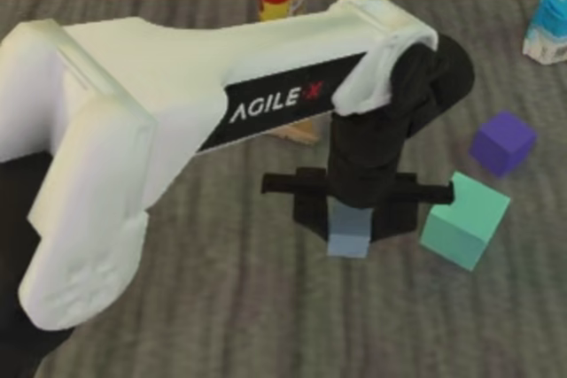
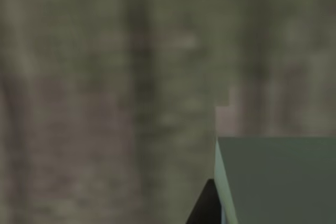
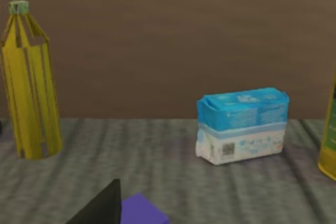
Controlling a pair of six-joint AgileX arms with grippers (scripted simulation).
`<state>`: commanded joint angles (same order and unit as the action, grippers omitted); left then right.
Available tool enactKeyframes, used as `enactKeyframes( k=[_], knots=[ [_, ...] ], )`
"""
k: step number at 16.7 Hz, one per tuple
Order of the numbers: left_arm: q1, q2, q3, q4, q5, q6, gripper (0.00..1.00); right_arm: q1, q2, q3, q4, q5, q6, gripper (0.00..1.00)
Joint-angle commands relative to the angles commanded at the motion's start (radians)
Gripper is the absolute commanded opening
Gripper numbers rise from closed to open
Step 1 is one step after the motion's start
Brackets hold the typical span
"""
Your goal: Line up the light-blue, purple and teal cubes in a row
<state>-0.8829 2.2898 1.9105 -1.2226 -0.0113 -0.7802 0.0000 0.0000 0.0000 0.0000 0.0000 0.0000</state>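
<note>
Top view: left tool [image 1: 351, 219] is gripping the light-blue cube [image 1: 349, 233], seemingly just above the table [image 1: 221, 307], beside the teal cube [image 1: 465, 219]; purple cube [image 1: 502, 142] is sitting behind. Lowering off-line risks nudging teal.

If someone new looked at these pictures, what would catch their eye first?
The big white left arm sweeps across the top view from the left, its gripper at mid-table over the light-blue cube. Just right of that sits the teal cube, with the purple cube beyond it. A blue-and-white carton stands at the far right edge.
</note>
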Motion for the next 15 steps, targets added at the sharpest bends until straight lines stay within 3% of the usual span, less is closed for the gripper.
enactKeyframes(
  k=[5,15],
  knots=[
    [-0.136,0.003,0.058,-0.018,-0.012,-0.224,0.0,0.0,0.0,0.0,0.0,0.0,0.0,1.0],
    [-0.141,0.019,0.006,0.055,-0.012,-0.236,0.0,0.0,0.0,0.0,0.0,0.0,0.0,1.0]
  ],
)
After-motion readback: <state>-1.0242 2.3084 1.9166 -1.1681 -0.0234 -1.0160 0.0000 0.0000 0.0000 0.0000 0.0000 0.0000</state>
